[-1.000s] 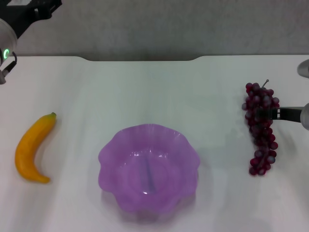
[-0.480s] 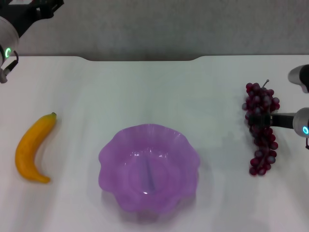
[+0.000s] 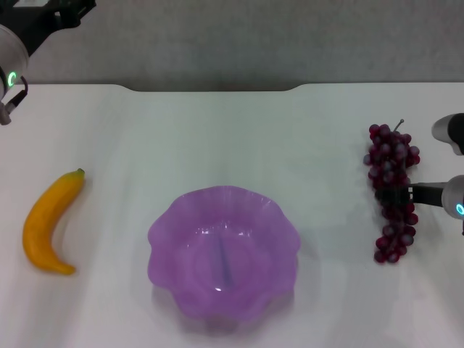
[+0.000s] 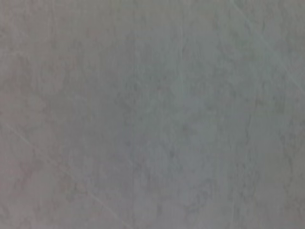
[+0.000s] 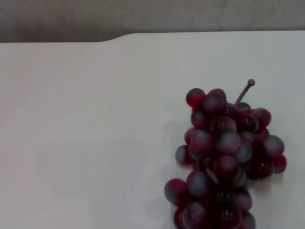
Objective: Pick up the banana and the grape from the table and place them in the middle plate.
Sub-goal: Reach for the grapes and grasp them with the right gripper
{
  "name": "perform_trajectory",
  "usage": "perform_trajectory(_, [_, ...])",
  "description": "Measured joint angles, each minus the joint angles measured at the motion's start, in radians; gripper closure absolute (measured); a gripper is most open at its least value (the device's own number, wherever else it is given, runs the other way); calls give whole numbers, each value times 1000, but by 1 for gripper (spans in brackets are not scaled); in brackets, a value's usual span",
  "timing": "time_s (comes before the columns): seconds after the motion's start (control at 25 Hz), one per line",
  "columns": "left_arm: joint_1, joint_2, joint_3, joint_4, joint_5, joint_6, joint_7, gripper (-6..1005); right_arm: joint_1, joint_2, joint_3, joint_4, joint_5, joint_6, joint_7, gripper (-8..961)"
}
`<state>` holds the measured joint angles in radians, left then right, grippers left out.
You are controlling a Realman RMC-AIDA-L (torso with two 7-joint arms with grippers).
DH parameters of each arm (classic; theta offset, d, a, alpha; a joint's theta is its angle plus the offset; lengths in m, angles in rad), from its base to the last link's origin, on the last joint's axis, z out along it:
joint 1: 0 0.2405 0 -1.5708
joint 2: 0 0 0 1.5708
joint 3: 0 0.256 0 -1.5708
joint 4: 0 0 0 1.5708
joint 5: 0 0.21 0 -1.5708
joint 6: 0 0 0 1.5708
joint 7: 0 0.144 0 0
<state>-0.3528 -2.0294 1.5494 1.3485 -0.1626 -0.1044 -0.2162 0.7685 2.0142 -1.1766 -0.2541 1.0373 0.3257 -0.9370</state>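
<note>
Here, middle plate (image 3: pixel 223 254) empty, right end effector (image 3: pixel 395 193) at grape (image 3: pixel 391 190)

Grape (image 5: pixel 224 157) bunch on white table (image 5: pixel 86 124), stem up; notch at table's far edge.

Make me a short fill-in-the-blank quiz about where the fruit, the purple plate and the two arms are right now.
1. The banana lies on the table on the robot's ____ side of the middle plate.
2. The right gripper is at the ____, across the middle of the bunch.
3. Inside, the middle plate holds ____ fruit.
4. The left gripper is out of view; its arm is at the far ____ corner.

Missing words: left; grape; no; left
</note>
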Motion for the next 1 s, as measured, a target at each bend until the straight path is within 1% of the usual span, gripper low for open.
perform_trajectory(0.52, [-3,0,11,0,0,0,0,196,10,-3,1,4,1,-37,-1,71])
perform_trajectory(0.76, [-10,0,18,0,0,0,-1,196,11,-6,4,25,1,-70,0,71])
perform_trajectory(1.0, [-14,0,21,0,0,-13,-2,196,21,-8,6,27,1,-70,0,72])
